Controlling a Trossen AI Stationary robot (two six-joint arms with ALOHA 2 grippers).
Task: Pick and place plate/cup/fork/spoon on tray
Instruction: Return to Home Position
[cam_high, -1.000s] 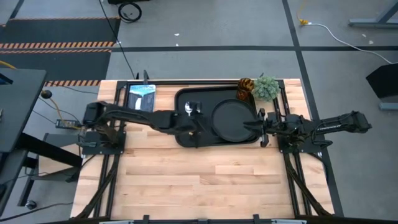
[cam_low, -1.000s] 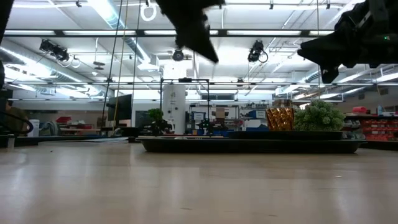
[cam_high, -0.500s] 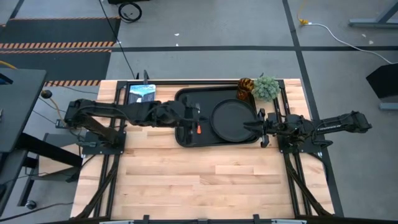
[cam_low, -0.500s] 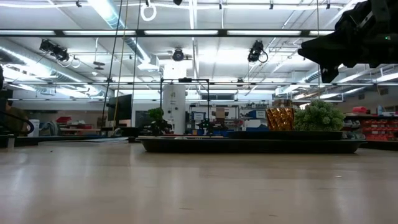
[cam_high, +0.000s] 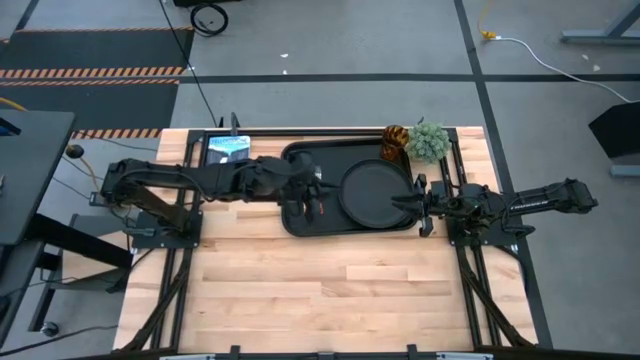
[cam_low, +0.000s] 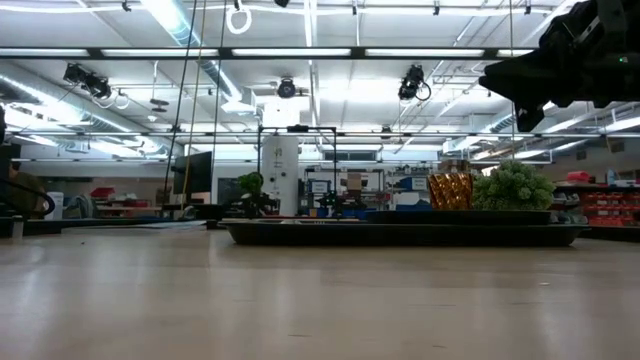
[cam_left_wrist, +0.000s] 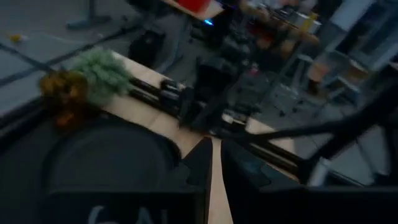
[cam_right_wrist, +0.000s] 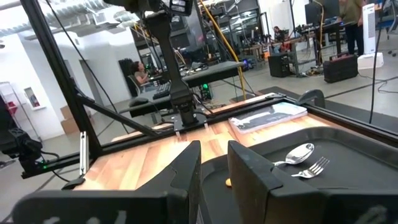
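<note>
The black tray lies at the table's far middle. The round black plate rests flat in its right half. The spoon and the fork lie side by side in its left half. The fork's red-orange handle shows from above. The amber cup stands at the tray's far right corner. My left gripper hovers over the tray's left half, shut and empty. My right gripper hovers over the plate's right rim, part open and empty; it also shows in the low view.
A fuzzy green plant ball sits right of the cup. A blue-and-white picture card lies left of the tray. Bare wood fills the table's near half. People show in the room beyond the table.
My left gripper has risen out of the low view. The fork's red-orange handle now shows on the tray's left half.
</note>
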